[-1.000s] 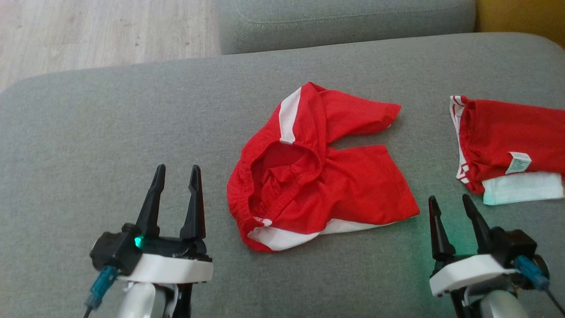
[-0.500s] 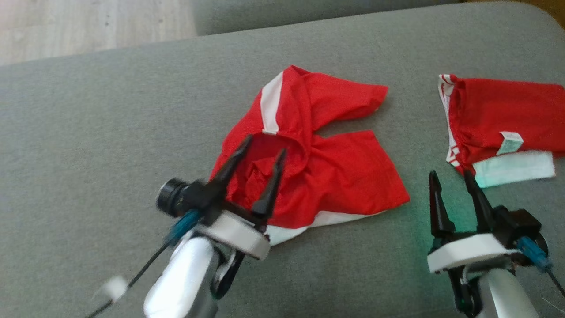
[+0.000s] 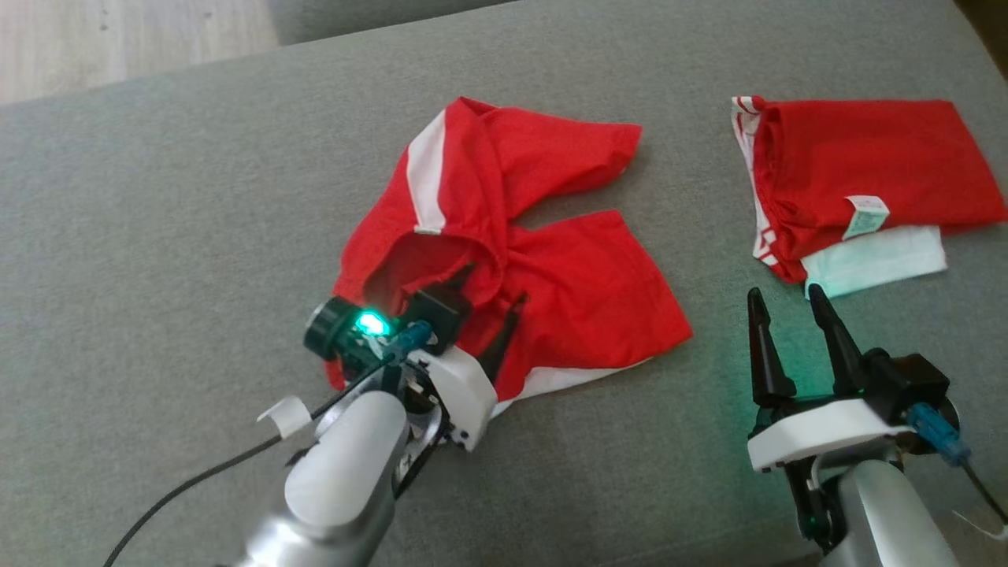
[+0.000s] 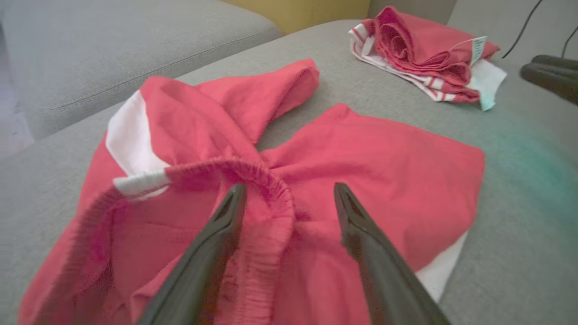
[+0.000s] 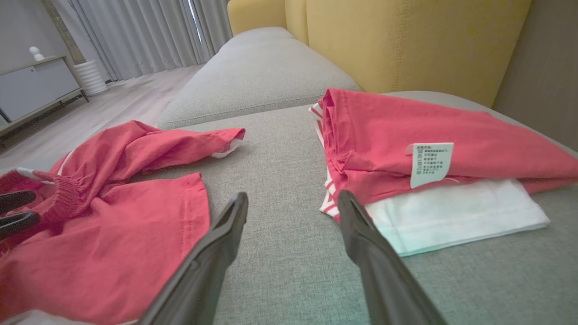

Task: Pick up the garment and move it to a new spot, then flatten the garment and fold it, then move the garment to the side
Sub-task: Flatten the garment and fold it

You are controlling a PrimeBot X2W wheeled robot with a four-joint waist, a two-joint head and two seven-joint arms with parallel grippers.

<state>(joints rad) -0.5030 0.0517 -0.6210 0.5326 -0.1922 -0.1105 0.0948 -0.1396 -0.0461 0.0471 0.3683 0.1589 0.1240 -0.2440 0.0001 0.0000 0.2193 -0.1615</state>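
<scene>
The garment (image 3: 583, 276) is a pair of red shorts with white side stripes, lying crumpled in the middle of the grey cushion (image 3: 157, 236). My left gripper (image 3: 494, 285) is open at its near left part. In the left wrist view the garment (image 4: 384, 158) has its ruffled elastic waistband between the two fingers of that gripper (image 4: 289, 187), which stand apart. My right gripper (image 3: 785, 293) is open over bare cushion to the garment's right, holding nothing. In the right wrist view it (image 5: 292, 195) points between the garment (image 5: 135, 216) and a folded pile.
A folded red garment with a white label (image 3: 858, 157) lies on a white folded piece at the right of the cushion. Another grey cushion and wooden floor (image 3: 118, 31) lie beyond the far edge. A yellow backrest (image 5: 406, 36) rises behind the folded pile.
My left arm has swung forward and to the right, from bare cushion onto the garment's waistband, still open. The head camera has shifted. The right gripper has kept its place.
</scene>
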